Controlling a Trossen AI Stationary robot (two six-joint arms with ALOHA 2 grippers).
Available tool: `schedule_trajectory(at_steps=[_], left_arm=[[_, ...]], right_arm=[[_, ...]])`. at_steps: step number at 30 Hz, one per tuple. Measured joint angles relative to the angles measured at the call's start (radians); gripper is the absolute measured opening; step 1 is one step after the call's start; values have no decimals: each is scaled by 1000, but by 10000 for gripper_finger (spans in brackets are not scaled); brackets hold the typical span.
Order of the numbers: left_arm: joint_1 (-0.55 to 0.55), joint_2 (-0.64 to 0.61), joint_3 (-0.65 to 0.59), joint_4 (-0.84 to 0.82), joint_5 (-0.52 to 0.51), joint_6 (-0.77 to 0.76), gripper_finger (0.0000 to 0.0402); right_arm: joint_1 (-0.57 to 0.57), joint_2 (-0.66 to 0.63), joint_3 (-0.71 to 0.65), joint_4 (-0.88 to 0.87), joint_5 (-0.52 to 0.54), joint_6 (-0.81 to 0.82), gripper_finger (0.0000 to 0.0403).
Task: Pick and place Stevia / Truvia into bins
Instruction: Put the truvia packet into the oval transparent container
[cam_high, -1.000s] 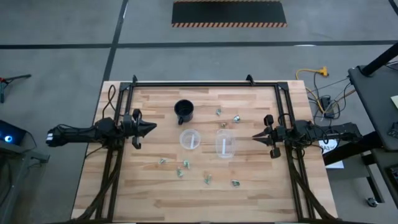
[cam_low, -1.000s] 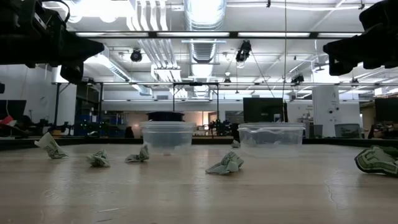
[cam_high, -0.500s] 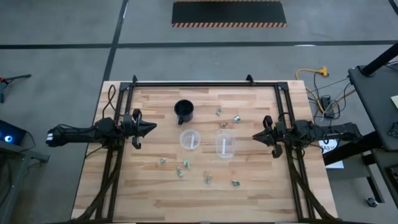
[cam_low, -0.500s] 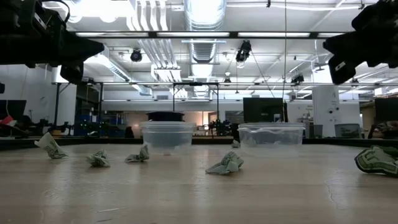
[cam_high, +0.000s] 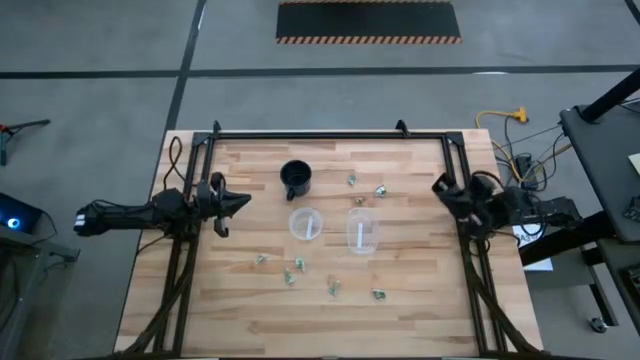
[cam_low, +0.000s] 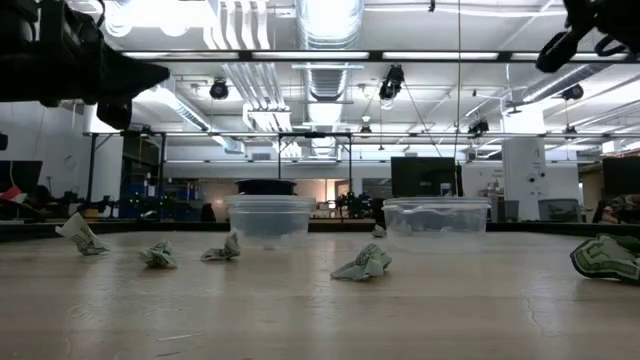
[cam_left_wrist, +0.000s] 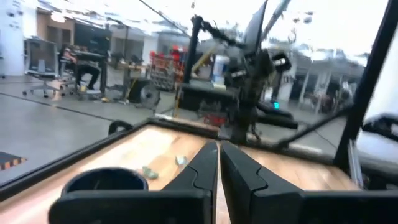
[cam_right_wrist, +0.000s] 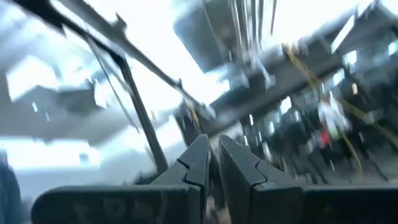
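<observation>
Several tiny green-and-white Stevia packets lie on the wooden table: three toward the far side (cam_high: 352, 180) (cam_high: 381, 190) (cam_high: 360, 201), the others toward the near side (cam_high: 262, 259) (cam_high: 298, 264) (cam_high: 334, 288) (cam_high: 379, 294). In the low view they show crumpled (cam_low: 364, 264). Two clear cups (cam_high: 306, 224) (cam_high: 362, 231) stand upright mid-table (cam_low: 270, 218) (cam_low: 436, 216). My left gripper (cam_high: 245, 200) (cam_left_wrist: 217, 165) hovers shut, high over the table's left side, pointing at the cups. My right gripper (cam_high: 438, 185) (cam_right_wrist: 211, 155) is shut, high at the right edge, tipped upward.
A black mug (cam_high: 296, 178) with a handle stands just beyond the left cup. A black metal frame (cam_high: 330, 136) runs along the far edge and both sides of the table. Bare wood (cam_high: 230, 310) lies along the near edge.
My right gripper has drawn back toward the table's right edge, risen and tipped upward, so its wrist view now looks at the ceiling. Packets and cups lie as before.
</observation>
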Motion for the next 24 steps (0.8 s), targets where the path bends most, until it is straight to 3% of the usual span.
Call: schedule_trajectory(at_steps=[6,12,14,19,24], left_arm=[[0,3,0,195,-32,-269,2],[0,6,-1,448,-38,-284,2],[0,18,-1,540,-87,-318,2],[0,23,2,675,-163,-392,2],[0,50,40,723,-160,-411,2]], right_arm=[[0,-1,0,204,64,-121,29],[0,-1,0,291,64,-139,29],[0,-1,0,307,66,-142,29],[-1,-2,0,329,213,-183,29],[-1,-2,0,350,244,-183,29]])
